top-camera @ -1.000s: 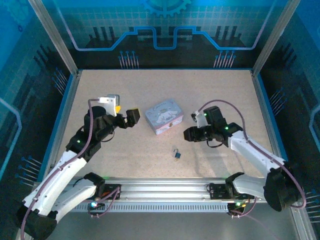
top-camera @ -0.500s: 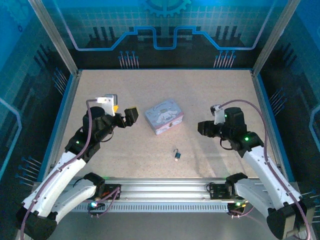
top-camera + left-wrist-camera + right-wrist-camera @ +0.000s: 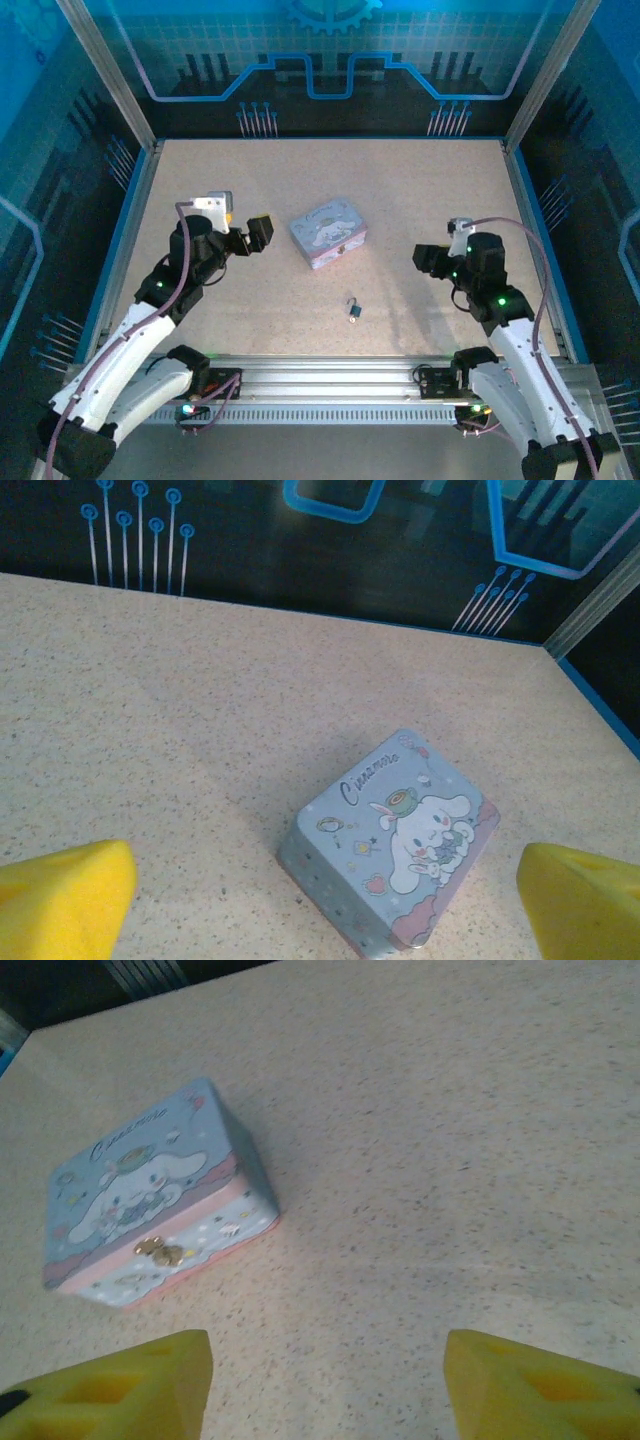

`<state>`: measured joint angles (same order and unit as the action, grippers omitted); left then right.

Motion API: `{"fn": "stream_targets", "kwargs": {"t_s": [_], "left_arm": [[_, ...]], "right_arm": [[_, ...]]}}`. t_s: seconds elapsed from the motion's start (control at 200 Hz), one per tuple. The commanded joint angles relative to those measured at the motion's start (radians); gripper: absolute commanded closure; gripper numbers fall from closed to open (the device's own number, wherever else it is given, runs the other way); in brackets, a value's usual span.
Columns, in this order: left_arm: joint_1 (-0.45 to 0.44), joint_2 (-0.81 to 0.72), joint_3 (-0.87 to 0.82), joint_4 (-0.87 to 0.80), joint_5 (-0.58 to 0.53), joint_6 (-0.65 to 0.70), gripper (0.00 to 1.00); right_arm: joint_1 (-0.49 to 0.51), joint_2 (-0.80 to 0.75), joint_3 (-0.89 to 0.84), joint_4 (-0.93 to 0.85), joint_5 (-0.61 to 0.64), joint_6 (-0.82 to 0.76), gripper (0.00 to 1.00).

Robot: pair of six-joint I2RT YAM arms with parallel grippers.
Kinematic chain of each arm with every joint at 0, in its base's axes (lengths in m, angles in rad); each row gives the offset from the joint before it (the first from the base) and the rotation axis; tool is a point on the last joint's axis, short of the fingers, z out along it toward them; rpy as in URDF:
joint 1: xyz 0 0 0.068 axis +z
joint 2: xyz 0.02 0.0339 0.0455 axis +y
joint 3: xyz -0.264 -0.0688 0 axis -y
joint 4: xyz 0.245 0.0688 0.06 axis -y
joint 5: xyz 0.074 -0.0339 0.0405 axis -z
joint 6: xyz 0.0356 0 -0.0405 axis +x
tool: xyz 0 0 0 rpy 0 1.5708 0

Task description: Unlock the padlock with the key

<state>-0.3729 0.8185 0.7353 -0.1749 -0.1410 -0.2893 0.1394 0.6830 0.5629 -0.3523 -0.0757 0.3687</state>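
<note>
Padlock (image 3: 353, 307) lies small on the speckled table (image 3: 300, 175), toward the near edge and about midway between my two arms, touched by neither. Beyond it, on the far side, sits the cartoon-printed tin box (image 3: 328, 232), lid shut. My left gripper (image 3: 260, 232) hovers left of the box with its yellow pads (image 3: 65, 890) spread wide, grasping nothing. My right gripper (image 3: 427, 258) hangs to the right of the box, jaws parted and empty too.

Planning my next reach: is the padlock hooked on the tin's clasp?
No, the padlock lies on the table, apart from the tin, on its near side.
</note>
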Motion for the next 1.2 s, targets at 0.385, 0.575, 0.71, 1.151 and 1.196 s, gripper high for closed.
{"fn": "stream_targets", "kwargs": {"t_s": [0.385,0.575,0.71,1.151,1.196], "left_arm": [[0.064,0.116,-0.075,0.063,-0.184,-0.038,0.01],[0.071,0.122,-0.117,0.136,-0.252,0.029,0.01],[0.071,0.119,-0.150,0.184,-0.283,0.096,0.01],[0.074,0.105,-0.282,0.357,-0.298,0.173,0.01],[0.075,0.109,-0.285,0.359,-0.293,0.171,0.01]], "right_arm": [[-0.071,-0.054,-0.239,0.368,0.206,-0.104,0.00],[-0.086,-0.003,-0.254,0.433,0.243,-0.178,0.00],[-0.093,0.076,-0.267,0.500,0.243,-0.211,0.00],[-0.099,0.452,-0.273,0.955,0.192,-0.263,0.00],[-0.098,0.482,-0.277,1.004,0.190,-0.273,0.00]]}}
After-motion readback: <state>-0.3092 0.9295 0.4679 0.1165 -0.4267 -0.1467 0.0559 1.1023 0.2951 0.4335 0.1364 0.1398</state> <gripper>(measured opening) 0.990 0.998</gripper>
